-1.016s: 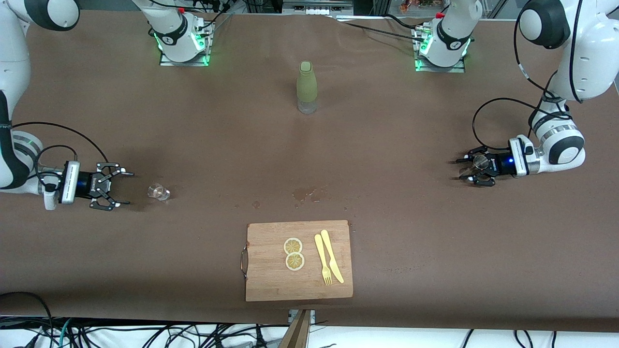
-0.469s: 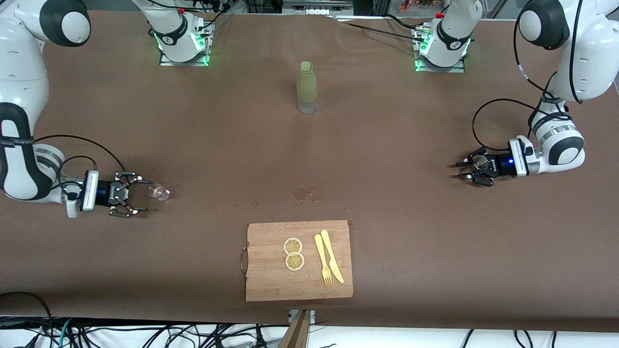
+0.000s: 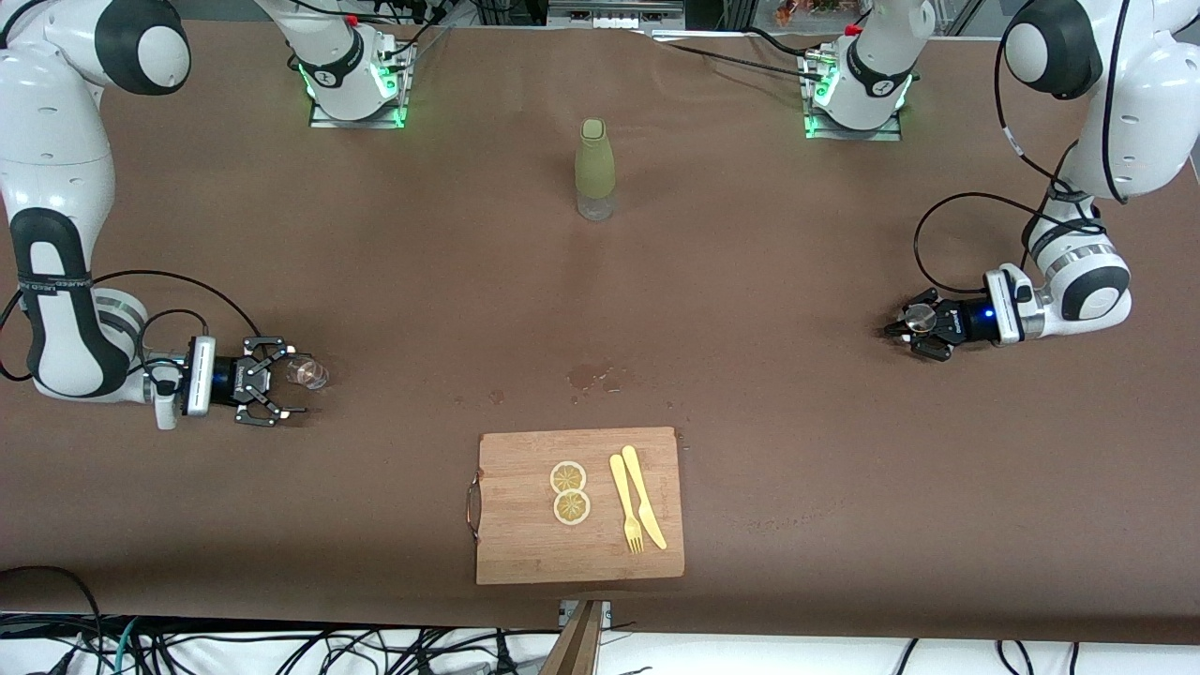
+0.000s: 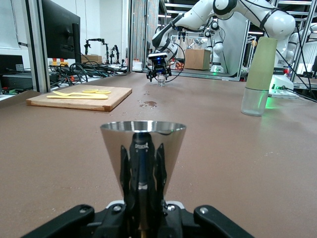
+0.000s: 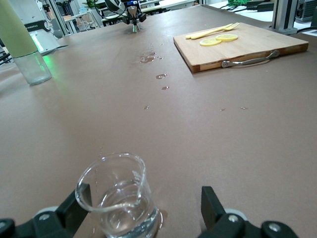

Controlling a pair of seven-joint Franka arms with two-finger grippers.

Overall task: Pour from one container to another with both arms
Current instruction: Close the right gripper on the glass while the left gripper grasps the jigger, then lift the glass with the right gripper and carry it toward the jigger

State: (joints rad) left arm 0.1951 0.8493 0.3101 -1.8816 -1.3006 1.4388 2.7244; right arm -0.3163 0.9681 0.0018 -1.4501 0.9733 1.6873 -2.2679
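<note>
Left claw (image 3: 907,328) low at the left arm's end of the desk (image 3: 750,375), clenched on a shiny metal cone-shaped cup (image 4: 143,148), wide mouth up, narrow base pinched between the fingers. Right claw (image 3: 281,384) low at the right arm's end, released, fingers spread on either side of a small clear glass beaker (image 5: 118,198) with a little liquid in it; beaker standing on the desk between the fingers, not gripped. Midway along the desk, close to the arm bases, an upright green bottle (image 3: 594,169) with a clear bottom. Nearer the front camera, a wooden cutting board (image 3: 525,544) carrying two lemon slices (image 3: 569,491) and a yellow fork and knife (image 3: 637,509). Small wet patches (image 3: 591,377) between bottle and board.
</note>
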